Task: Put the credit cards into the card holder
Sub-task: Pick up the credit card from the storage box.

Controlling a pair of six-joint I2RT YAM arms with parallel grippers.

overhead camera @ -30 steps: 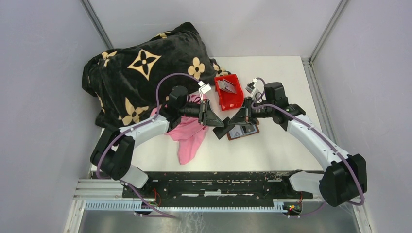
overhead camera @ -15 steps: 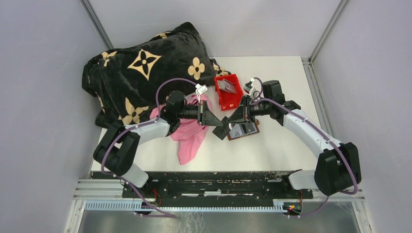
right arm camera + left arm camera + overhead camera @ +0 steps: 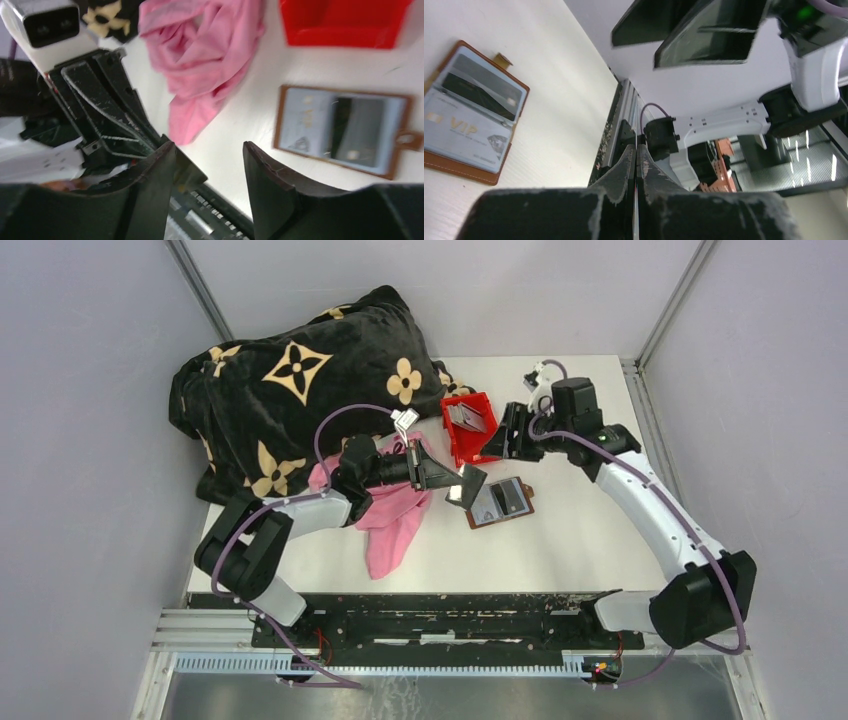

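The brown card holder (image 3: 500,502) lies open on the white table, with a pale VIP card and a dark card in its clear pockets (image 3: 471,112) (image 3: 345,129). My left gripper (image 3: 450,478) is shut on a grey credit card (image 3: 468,483), held edge-on between the jaws (image 3: 636,150) just left of the holder. The right gripper (image 3: 499,443) hangs open and empty (image 3: 210,160) above the holder, beside the red bin. More credit cards (image 3: 466,417) stand inside that bin.
The red plastic bin (image 3: 478,447) sits behind the card holder. A pink cloth (image 3: 392,515) lies under the left arm. A black blanket with gold flowers (image 3: 290,390) is heaped at the back left. Table edge and rail run along the front.
The right gripper opened, let go of the card and drew back toward the bin. The left gripper shut on the card and holds it alone, slightly farther back.
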